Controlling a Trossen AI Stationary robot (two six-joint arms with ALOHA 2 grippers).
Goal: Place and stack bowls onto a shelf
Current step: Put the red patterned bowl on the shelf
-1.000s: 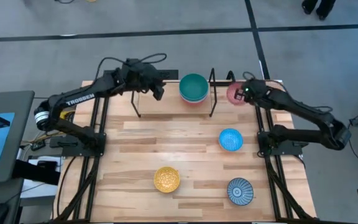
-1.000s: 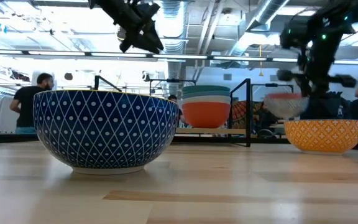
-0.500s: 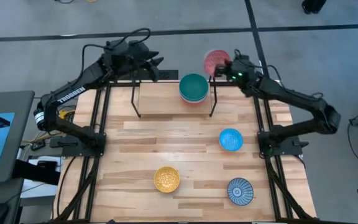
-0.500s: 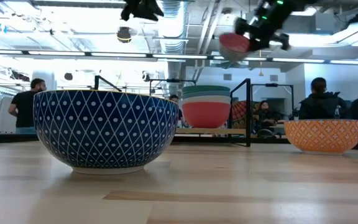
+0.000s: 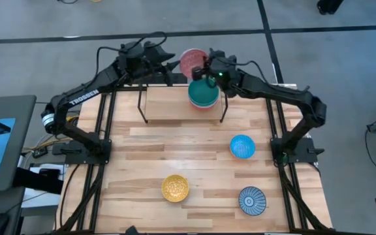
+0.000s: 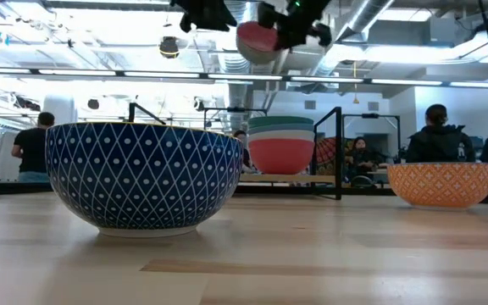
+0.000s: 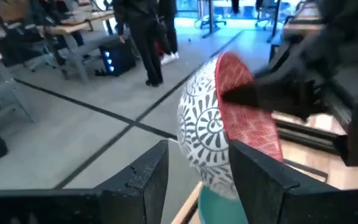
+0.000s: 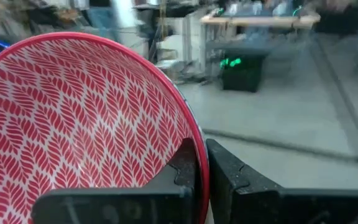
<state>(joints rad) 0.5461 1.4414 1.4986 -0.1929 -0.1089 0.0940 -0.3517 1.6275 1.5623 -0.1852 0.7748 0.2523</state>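
The pink-red patterned bowl, pinched at its rim by the right tool, has swung across to hang behind the bowl stack on the shelf, so a handover looks close. The left tool, fingers apart, hovers just beside it, reaching to take its rim. The blue bowl waits on the counter.

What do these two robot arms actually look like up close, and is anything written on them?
Both are slim, dark, jointed arms on black metal frames. The left arm carries white "TROSSEN" lettering and loose black cables looping over its wrist. The right arm shows a small green light near its wrist. The left gripper and right gripper each end in two chunky black fingers.
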